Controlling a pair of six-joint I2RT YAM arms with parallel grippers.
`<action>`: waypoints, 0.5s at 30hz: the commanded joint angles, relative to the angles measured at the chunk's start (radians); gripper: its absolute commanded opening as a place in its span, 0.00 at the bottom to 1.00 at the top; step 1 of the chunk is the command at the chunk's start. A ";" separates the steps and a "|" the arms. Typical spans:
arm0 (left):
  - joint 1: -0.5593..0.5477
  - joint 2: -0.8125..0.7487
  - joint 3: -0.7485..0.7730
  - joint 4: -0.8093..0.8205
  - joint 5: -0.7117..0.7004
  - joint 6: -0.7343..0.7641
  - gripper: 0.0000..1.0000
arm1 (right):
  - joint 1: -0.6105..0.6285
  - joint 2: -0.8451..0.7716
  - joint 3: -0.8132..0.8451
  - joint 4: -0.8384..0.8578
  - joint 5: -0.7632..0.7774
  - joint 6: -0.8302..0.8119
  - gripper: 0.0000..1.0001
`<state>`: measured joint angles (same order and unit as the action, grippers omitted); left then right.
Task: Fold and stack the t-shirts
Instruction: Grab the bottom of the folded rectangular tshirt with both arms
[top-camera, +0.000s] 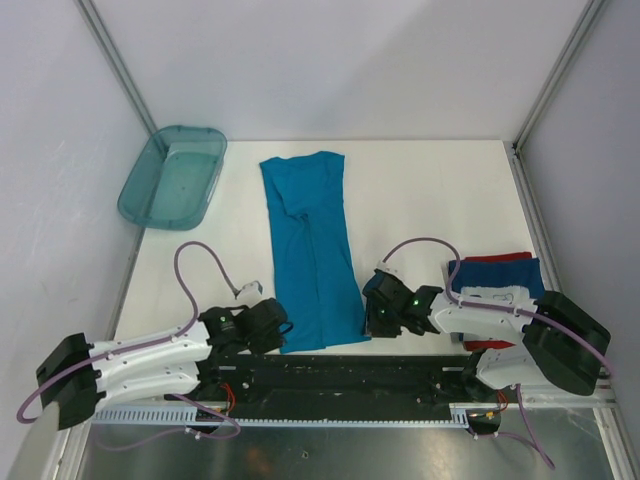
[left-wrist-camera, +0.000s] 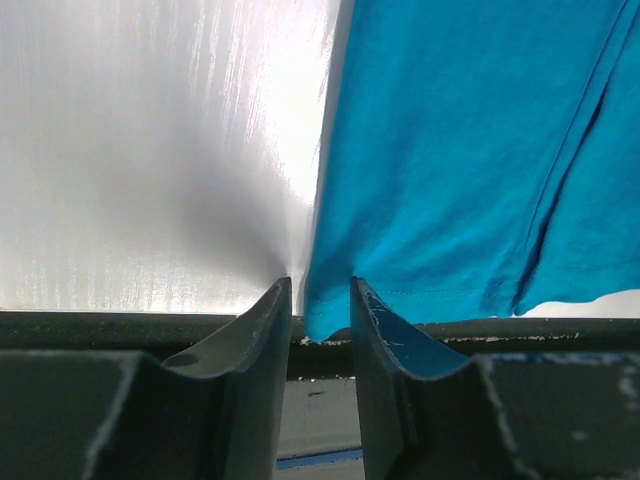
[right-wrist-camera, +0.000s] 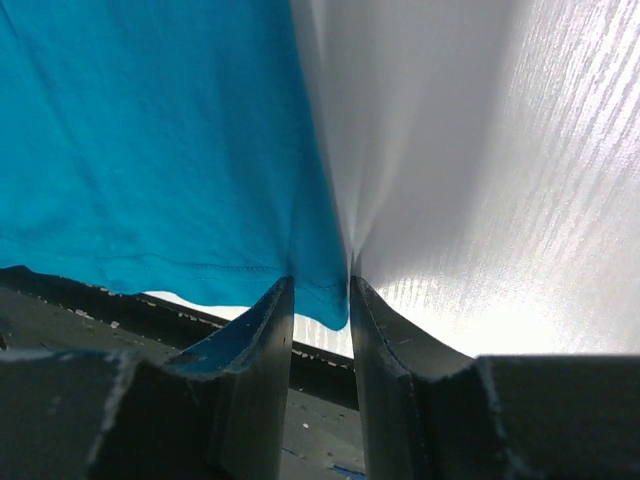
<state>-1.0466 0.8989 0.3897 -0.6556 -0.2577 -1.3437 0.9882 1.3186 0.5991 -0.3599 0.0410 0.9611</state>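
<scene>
We find no readable writing on the teal-blue t-shirt (top-camera: 310, 250). It is plain cloth, folded lengthwise into a long narrow strip that runs down the middle of the white desk (top-camera: 430, 190), with its neck end far from the arms, its stitched hem at the near edge, and a few soft creases running along its length. The left end effector (left-wrist-camera: 320, 290) is partly open at the near left corner of that hem, the cloth not yet pinched between its dark fingers (left-wrist-camera: 255, 330). The right end effector (right-wrist-camera: 320, 285) is partly open in the same way at the near right corner. The folded dark blue t-shirt (top-camera: 525, 275), with a red edge showing at its far side, lies at the right of the desk. The right arm covers too much of it for us to make out any print. A translucent teal plastic bin (top-camera: 172, 185) sits at the far left corner of the desk, well apart from both shirts.
</scene>
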 joint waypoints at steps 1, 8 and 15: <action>-0.016 0.023 0.028 -0.001 -0.008 0.009 0.35 | 0.009 0.022 -0.004 0.025 0.029 0.016 0.34; -0.028 0.048 0.038 0.017 0.009 0.014 0.33 | 0.016 0.045 -0.004 0.049 0.022 0.025 0.34; -0.035 0.076 0.027 0.026 0.015 0.002 0.31 | 0.026 0.061 -0.004 0.062 0.023 0.029 0.34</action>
<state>-1.0672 0.9577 0.4095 -0.6231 -0.2382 -1.3361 1.0042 1.3502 0.5991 -0.2802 0.0395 0.9775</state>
